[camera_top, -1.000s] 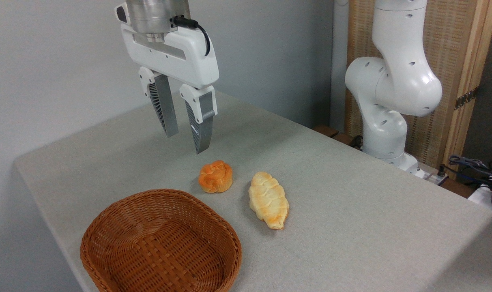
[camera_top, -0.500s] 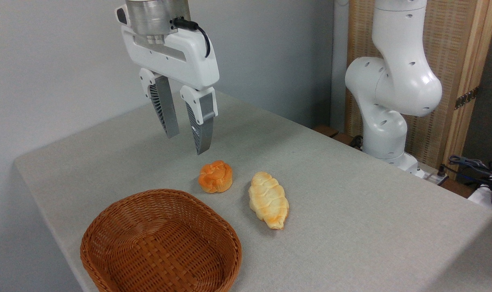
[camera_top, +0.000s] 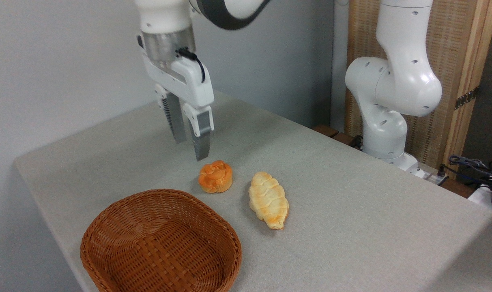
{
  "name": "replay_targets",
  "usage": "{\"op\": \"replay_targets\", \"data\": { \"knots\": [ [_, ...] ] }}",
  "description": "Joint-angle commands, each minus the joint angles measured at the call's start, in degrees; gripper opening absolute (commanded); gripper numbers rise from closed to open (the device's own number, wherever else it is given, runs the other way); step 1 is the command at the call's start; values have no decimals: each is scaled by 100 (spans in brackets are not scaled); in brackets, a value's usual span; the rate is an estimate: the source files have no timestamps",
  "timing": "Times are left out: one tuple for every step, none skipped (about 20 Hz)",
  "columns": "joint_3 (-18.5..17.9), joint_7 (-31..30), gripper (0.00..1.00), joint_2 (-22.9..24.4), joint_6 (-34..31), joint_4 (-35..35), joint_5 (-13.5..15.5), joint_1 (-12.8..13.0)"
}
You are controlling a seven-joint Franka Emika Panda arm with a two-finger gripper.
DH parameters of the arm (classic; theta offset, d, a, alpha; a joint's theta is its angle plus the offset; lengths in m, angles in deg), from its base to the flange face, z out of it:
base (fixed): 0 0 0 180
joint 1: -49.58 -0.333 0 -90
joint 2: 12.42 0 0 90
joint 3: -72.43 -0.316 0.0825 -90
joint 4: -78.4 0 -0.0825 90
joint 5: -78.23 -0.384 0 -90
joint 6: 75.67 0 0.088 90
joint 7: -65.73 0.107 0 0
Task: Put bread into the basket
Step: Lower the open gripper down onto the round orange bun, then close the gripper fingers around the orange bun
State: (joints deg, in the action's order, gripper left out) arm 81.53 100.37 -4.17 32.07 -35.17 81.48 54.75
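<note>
Nothing is done yet: my gripper [camera_top: 192, 150] hangs with its fingers apart and empty just above the bun [camera_top: 215, 176], which sits on the table [camera_top: 351, 211] beside the empty basket [camera_top: 160, 243], so grasping and carrying remain.

We see the bread [camera_top: 215, 176], a small round orange-golden bun with a knotted top, sitting upright on the table just beyond the far right rim of the basket [camera_top: 108, 227], a shallow brown wicker basket with rounded corners, open side up and holding nothing.
</note>
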Motion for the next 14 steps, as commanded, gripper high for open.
{"op": "replay_targets", "data": {
  "knots": [
    [408, 7, 100, 414, 773, -1166, 114, 10],
    [548, 7, 100, 396, 1002, -1359, 70, 19],
    [611, 16, 100, 396, 1082, -1448, 44, 19],
    [655, 25, 100, 388, 1179, -1571, 26, 19],
    [655, 68, 100, 361, 1188, -1598, -44, 19],
    [655, 156, 100, 335, 1189, -1607, -157, 19],
    [655, 252, 100, 291, 1189, -1625, -237, 19],
    [655, 279, 100, 265, 1206, -1651, -246, 19],
    [655, 297, 100, 221, 1224, -1660, -255, 19],
    [655, 341, 100, 177, 1224, -1669, -281, 19],
    [655, 393, 100, 159, 1276, -1669, -395, 19],
    [655, 394, 100, 142, 1320, -1669, -466, 19],
    [655, 394, 96, 89, 1381, -1669, -501, 19],
    [655, 394, 85, 37, 1434, -1669, -501, 19]
  ]
}}
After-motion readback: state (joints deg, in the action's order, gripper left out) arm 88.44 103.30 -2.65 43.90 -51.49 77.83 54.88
